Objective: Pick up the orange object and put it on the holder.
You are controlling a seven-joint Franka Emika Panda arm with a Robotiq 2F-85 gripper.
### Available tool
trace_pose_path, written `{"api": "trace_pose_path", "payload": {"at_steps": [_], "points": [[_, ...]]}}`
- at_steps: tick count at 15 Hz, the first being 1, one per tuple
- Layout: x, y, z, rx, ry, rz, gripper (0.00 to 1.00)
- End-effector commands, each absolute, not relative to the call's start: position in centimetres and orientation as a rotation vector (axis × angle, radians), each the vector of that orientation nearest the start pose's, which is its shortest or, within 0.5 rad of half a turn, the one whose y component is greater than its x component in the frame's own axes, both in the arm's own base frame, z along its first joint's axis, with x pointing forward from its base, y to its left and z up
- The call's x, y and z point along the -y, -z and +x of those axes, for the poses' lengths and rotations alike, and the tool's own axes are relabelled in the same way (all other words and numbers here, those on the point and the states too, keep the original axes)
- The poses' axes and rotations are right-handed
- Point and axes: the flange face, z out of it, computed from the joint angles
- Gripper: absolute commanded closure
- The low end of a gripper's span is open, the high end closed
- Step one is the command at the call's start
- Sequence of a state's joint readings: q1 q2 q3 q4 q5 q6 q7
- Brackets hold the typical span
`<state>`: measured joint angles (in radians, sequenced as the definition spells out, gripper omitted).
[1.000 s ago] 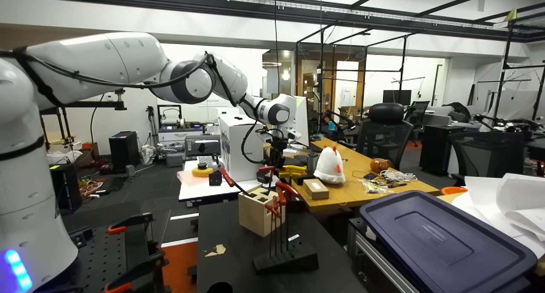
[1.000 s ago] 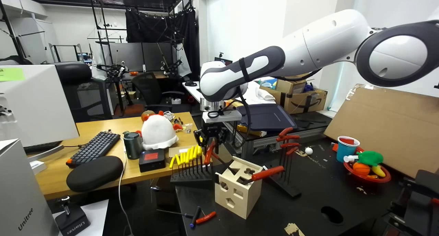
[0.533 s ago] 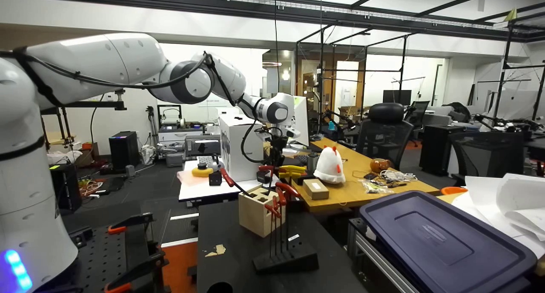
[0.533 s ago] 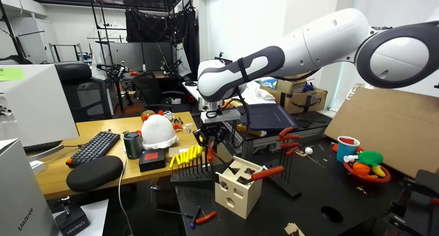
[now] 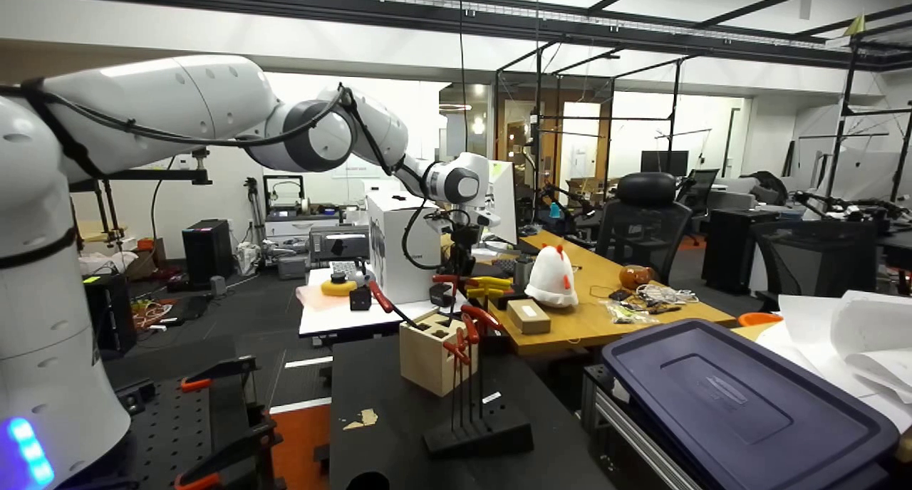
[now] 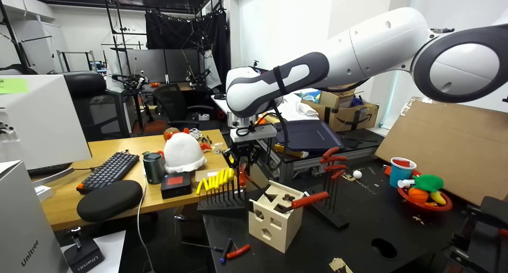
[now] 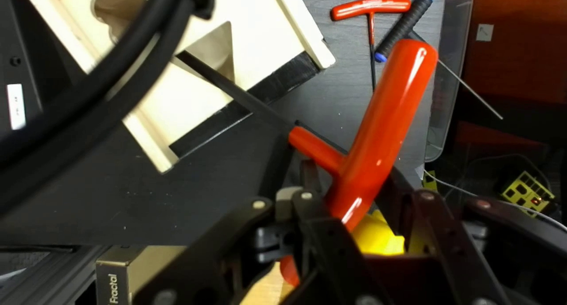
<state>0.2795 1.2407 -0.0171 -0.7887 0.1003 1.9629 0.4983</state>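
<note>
In an exterior view, the holder (image 6: 278, 233) sits on the table (image 6: 337, 253), a rack (image 6: 222, 208) left, a stand (image 6: 330, 217) right.

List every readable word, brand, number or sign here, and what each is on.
"Unitree": pale box, in an exterior view.
"Ulanzi": black base, in an exterior view.
"Fractal": brown box, in the wrist view.
Curved arrow sign: cardboard box, in an exterior view.
Too small or blurred to read: marks on the keyboard, green note, purple lid and white label.

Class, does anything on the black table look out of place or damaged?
Yes: a red key and a black key lie loose beside the box, though other keys stand upright in a rack. A ragged tan patch also mars the table.
</note>
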Motion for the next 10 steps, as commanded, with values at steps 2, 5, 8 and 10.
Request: {"api": "trace_pose_path", "payload": {"at_steps": [2, 5, 8, 10], "points": [[-20.1, -20.4, 76.4, -0.472, -0.023, -3.042, 0.88], [-18.6, -23.3, 76.5, -0.524, 0.084, -2.997, 0.88], [-17.0, -24.9, 76.0, -0.57, 0.139, -2.973, 0.88], [-16.2, -24.5, 74.9, -0.593, 0.095, -2.984, 0.88]]}}
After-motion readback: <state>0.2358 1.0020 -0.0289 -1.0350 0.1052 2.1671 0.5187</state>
